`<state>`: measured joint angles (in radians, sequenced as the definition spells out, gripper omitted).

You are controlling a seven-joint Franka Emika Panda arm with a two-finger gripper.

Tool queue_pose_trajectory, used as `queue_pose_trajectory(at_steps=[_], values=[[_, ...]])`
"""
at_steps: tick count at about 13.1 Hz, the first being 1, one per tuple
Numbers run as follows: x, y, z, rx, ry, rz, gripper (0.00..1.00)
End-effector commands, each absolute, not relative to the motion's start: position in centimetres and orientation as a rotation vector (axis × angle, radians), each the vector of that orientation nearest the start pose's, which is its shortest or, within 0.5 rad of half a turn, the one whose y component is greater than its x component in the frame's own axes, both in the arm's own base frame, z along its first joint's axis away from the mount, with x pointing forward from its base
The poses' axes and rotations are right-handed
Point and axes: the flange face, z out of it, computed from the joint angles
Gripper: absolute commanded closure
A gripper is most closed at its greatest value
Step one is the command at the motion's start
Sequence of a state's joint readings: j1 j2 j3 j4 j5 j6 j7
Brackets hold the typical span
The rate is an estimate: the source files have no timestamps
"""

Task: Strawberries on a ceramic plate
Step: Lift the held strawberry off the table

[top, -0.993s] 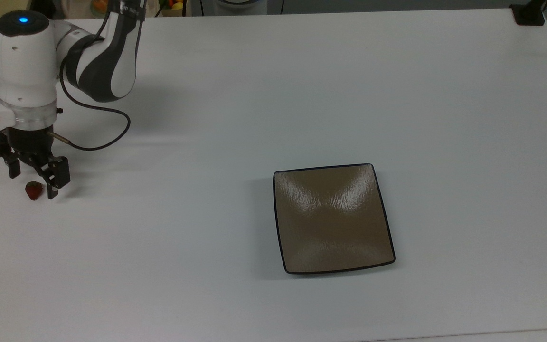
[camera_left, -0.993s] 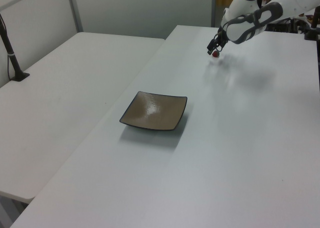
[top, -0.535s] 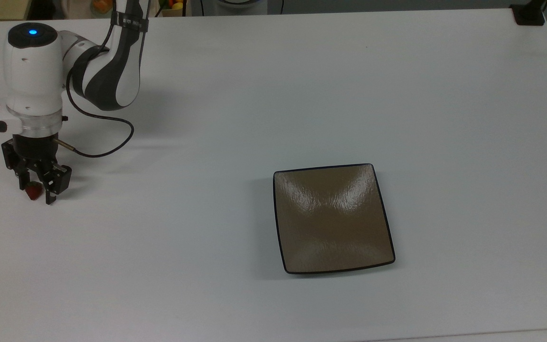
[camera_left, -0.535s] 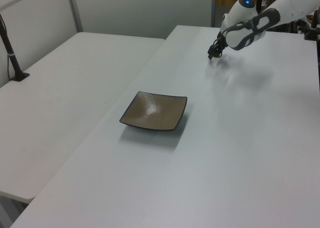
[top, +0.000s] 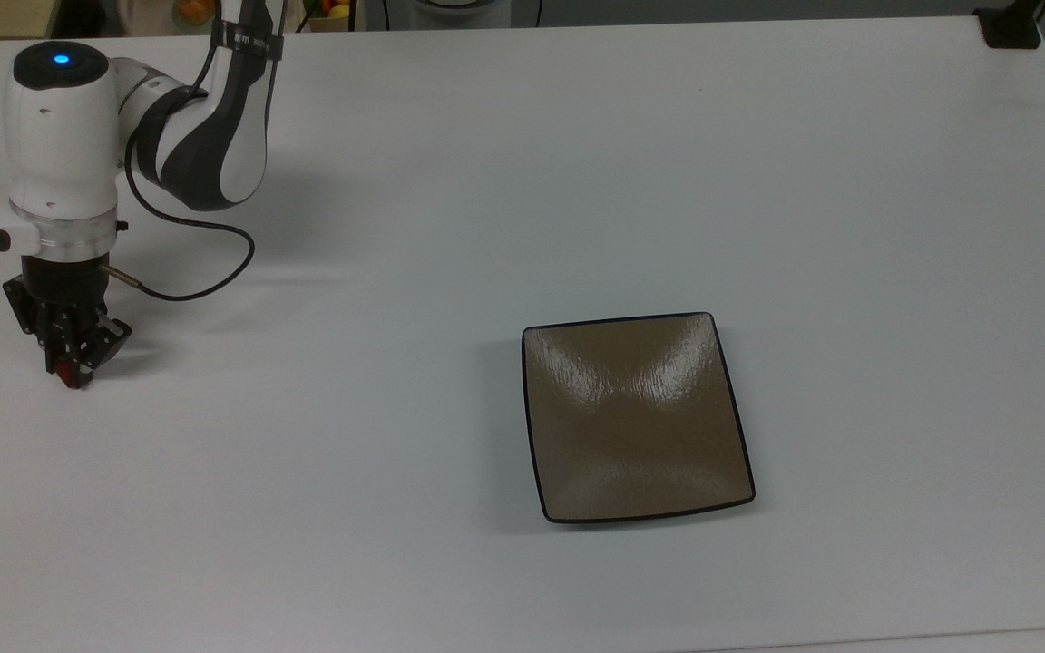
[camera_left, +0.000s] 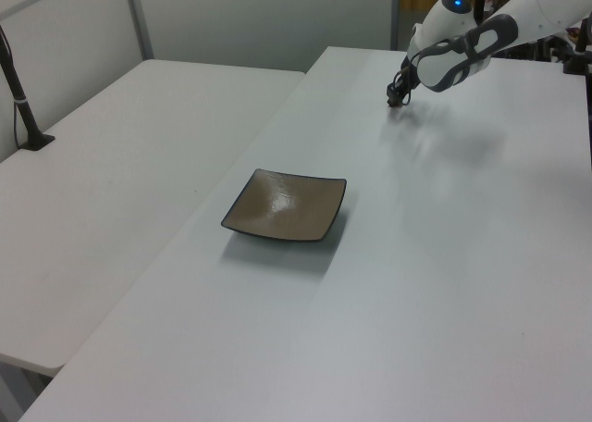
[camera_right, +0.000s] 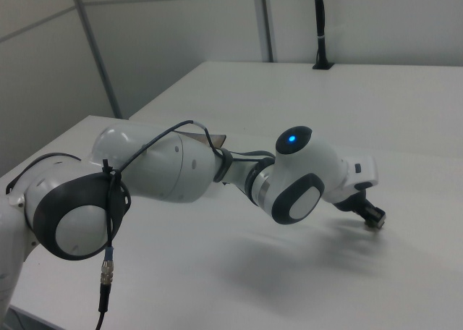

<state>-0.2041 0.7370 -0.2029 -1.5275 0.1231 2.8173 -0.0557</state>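
Observation:
The strawberry (top: 63, 370) rests on the white table at the top view's far left, with just a sliver of red showing between the black fingers. My gripper (top: 70, 366) points down at a slant and is shut on the strawberry, low at the table surface. In the left view the gripper (camera_left: 395, 99) sits at the far end of the table, and in the right view the gripper (camera_right: 374, 220) is at the right, past the arm's wrist. The ceramic plate (top: 636, 417), square, glossy tan-brown with a thin black rim, lies far to the right of the gripper with nothing on it; the left view has the plate (camera_left: 285, 204) at mid table.
A black cable (top: 214, 272) loops from the wrist over the table. A black clamp base (top: 1010, 27) sits at the top view's top right corner. A second white table (camera_left: 111, 163) with a black post (camera_left: 23, 107) adjoins on the left view's left.
The gripper came down around the strawberry and its fingers closed from wide apart onto the fruit. The plate has not moved.

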Motion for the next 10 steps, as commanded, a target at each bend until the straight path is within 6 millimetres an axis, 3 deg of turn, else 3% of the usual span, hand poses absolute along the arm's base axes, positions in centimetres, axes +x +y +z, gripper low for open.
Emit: queue_pose_trajectory(at_steps=[1,5,7,10], values=[[70.3,-26.1,33.7,-3.072,0.609,-0.983,0.84],[70.3,-24.2,37.5,-3.049,0.58,-0.947,0.83],[70.3,-22.1,41.2,-3.031,0.54,-0.941,0.83],[69.9,-19.5,44.8,-3.025,0.487,-0.868,0.82]])
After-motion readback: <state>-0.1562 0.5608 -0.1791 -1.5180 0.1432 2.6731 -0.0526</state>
